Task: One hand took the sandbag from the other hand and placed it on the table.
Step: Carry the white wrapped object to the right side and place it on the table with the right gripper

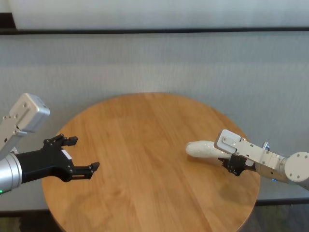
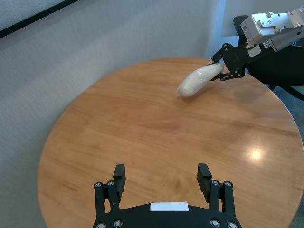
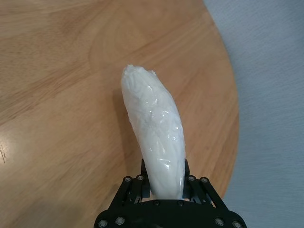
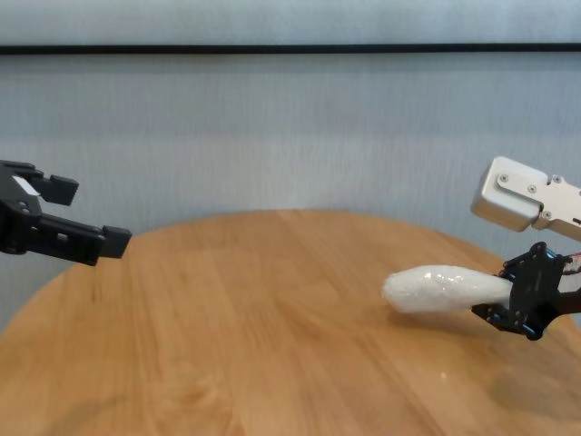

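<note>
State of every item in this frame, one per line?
Soft white plastic-wrapped sandbag: gripped at one end, held above the table.
Right gripper: shut on the sandbag.
Left gripper: open, empty, over the left edge.
Round wooden table: bare.

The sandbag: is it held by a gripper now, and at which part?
Yes. The right gripper is shut on the sandbag at one end, over the table. The left gripper is open, holding nothing.

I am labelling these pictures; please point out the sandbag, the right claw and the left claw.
sandbag [image 3: 154, 126], right wrist view, middle of its wrapped white body.
right claw [image 4: 514, 304], chest view, between the fingertips gripping the bag's end.
left claw [image 1: 83, 154], head view, gap between its open fingertips.
</note>
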Controlling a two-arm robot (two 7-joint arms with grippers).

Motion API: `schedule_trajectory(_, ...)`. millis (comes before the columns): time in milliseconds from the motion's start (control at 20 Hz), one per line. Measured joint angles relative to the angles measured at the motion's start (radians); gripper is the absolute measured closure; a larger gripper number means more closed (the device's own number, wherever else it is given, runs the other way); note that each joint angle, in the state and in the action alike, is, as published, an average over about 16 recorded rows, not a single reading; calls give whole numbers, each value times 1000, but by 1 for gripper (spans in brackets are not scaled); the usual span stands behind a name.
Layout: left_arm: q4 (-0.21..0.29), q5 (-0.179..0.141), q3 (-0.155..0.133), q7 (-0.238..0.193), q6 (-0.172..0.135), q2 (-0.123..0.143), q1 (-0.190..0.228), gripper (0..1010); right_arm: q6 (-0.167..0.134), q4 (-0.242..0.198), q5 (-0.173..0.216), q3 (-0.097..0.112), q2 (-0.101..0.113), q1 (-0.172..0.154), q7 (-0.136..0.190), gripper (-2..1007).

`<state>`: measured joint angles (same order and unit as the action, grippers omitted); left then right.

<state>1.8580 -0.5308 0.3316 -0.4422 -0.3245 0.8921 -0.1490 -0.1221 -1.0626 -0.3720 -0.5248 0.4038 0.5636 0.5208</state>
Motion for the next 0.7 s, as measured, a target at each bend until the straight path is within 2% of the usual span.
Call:
schedule_trajectory(350, 0, 0, 0, 0, 0, 0, 0, 10, 0, 0, -2, 0, 0, 0, 1, 559)
schedule_trajectory(700, 0, 0, 0, 0, 0, 0, 0, 10, 0, -1, -3, -1, 0, -1, 1, 351)
